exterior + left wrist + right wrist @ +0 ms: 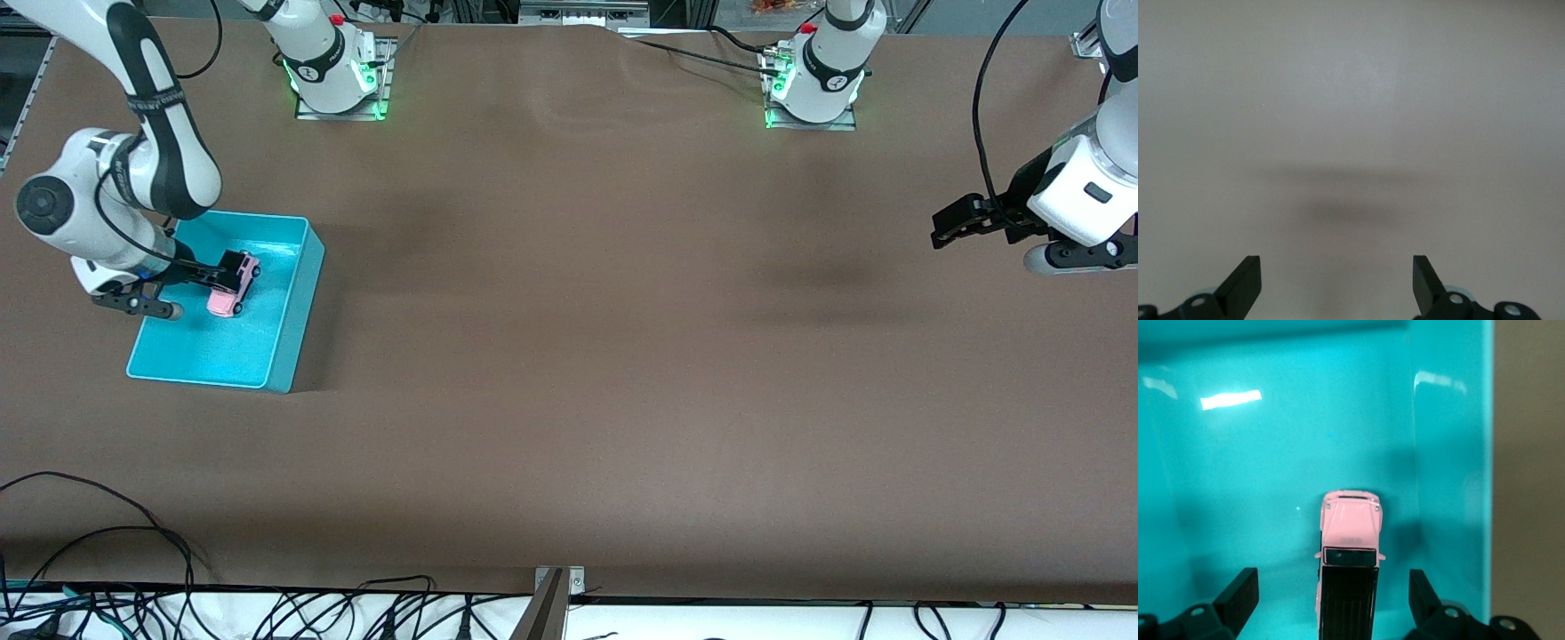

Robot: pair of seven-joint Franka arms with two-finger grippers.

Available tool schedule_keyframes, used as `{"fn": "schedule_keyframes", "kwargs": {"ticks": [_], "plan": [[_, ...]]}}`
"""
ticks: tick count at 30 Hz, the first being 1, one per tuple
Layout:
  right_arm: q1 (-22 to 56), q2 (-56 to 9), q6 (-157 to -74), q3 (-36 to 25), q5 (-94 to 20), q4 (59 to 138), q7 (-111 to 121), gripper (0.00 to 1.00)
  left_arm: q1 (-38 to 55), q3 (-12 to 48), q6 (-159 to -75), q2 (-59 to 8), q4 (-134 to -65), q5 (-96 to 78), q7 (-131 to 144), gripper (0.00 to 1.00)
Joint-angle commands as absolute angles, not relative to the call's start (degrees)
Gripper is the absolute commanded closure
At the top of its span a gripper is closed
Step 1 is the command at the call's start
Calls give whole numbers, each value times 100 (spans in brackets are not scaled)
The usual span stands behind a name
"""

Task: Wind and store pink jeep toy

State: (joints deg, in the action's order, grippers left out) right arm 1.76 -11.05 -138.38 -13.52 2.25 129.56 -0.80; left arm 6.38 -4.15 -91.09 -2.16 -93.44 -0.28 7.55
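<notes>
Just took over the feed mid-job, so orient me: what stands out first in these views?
The cyan bin at the right arm's end of the table catches the eye, with the pink jeep lying inside it. The right hand is over the bin, its fingers open on either side of the jeep and apart from it. The left hand waits, open, above bare table at the left arm's end.

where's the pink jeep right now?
The pink jeep toy lies inside the cyan bin at the right arm's end of the table, between the open fingers of the right gripper, which are clear of it.
</notes>
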Motion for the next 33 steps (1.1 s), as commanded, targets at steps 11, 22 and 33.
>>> {"fn": "schedule_keyframes", "kwargs": {"ticks": [11,22,33], "plan": [[237,500,-13142,-1125,141,12719,9,0,633,-404,-9088,-44,-9492,62,747,0],[237,1327,-11516,-1134,132,12279,18,0,633,-413,-9088,-62,-9483,62,747,0],[211,1222,-9528,-1073,-447,10610,-8,0,633,-413,-9088,-79,-9466,62,747,0]]}}
